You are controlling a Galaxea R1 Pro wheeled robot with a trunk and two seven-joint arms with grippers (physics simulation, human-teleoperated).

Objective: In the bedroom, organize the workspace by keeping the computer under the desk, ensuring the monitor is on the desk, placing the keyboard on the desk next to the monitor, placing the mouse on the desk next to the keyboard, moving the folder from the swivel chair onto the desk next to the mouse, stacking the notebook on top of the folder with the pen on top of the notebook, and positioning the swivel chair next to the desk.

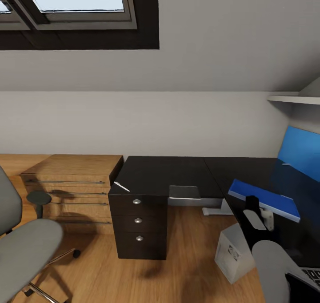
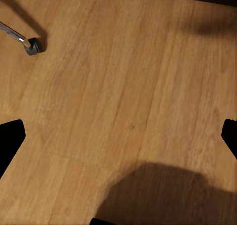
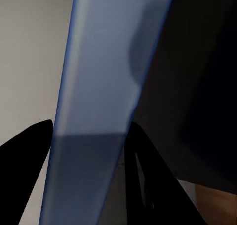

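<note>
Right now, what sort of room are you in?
Likely an attic bedroom's work corner: a skylight in a sloped ceiling, an L-shaped black desk with drawers, a swivel chair, and a wooden dresser on wood flooring.

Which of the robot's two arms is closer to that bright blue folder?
The right. Its end effector has the blue folder between its fingers, above the desk. The left end effector hangs open over the wooden floor, near the swivel chair.
</note>
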